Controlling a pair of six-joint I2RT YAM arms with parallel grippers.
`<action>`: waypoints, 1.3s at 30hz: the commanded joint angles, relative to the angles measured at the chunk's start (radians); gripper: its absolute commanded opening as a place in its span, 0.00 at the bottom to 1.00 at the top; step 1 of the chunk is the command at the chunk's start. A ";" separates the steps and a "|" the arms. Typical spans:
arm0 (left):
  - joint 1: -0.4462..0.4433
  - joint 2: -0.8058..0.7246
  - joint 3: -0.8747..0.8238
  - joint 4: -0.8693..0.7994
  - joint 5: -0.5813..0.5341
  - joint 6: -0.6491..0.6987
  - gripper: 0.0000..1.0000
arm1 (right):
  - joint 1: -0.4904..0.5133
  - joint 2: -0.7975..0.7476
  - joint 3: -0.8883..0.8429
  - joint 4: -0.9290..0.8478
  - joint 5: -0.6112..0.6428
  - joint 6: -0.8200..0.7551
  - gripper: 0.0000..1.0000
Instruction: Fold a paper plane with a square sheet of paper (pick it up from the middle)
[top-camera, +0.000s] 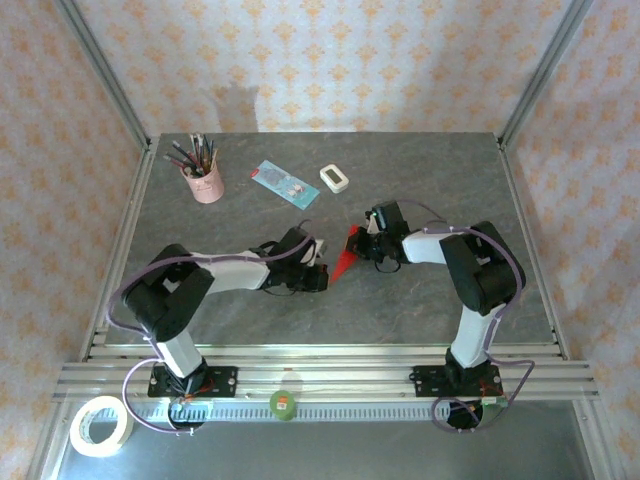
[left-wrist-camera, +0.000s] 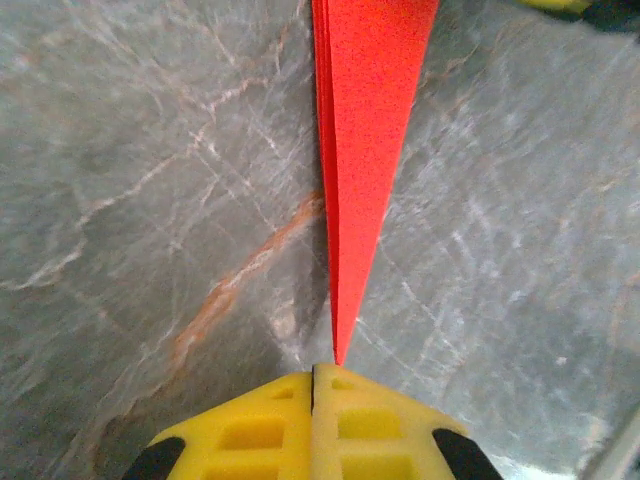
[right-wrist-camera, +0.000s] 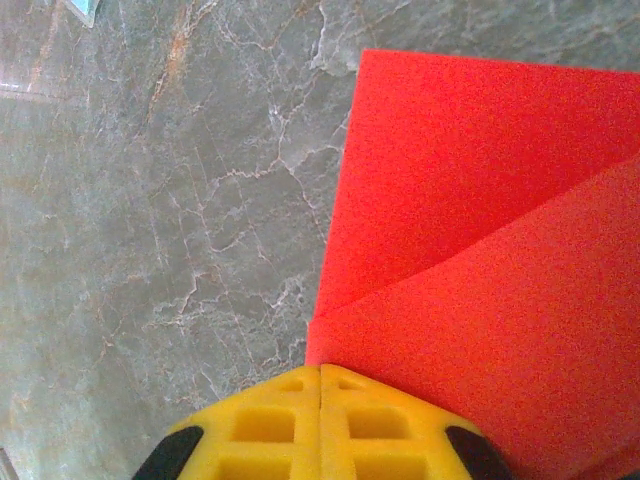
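Red paper plane (top-camera: 345, 258) pressed down by right hand, left hand (top-camera: 322, 272) at its tip; cup (top-camera: 203, 180), card (top-camera: 284, 183), block (top-camera: 334, 178) beyond.

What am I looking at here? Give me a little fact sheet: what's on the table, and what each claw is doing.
Paper: folded red paper, a narrow pointed shape, in the middle of the table
Left gripper: shut, just by the paper's pointed tip
Right gripper: shut, tips at the paper's wide end
Far side: pink cup of pens, light blue card, small white block
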 joint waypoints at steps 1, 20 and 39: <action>0.037 -0.090 0.045 -0.038 0.014 -0.018 0.00 | 0.006 0.036 -0.049 -0.086 0.077 0.010 0.06; 0.021 0.147 0.109 0.209 0.092 -0.182 0.00 | 0.048 -0.058 -0.098 0.009 0.009 0.090 0.06; -0.001 0.190 0.077 0.074 -0.015 -0.130 0.00 | 0.018 -0.154 -0.029 -0.099 0.162 -0.014 0.11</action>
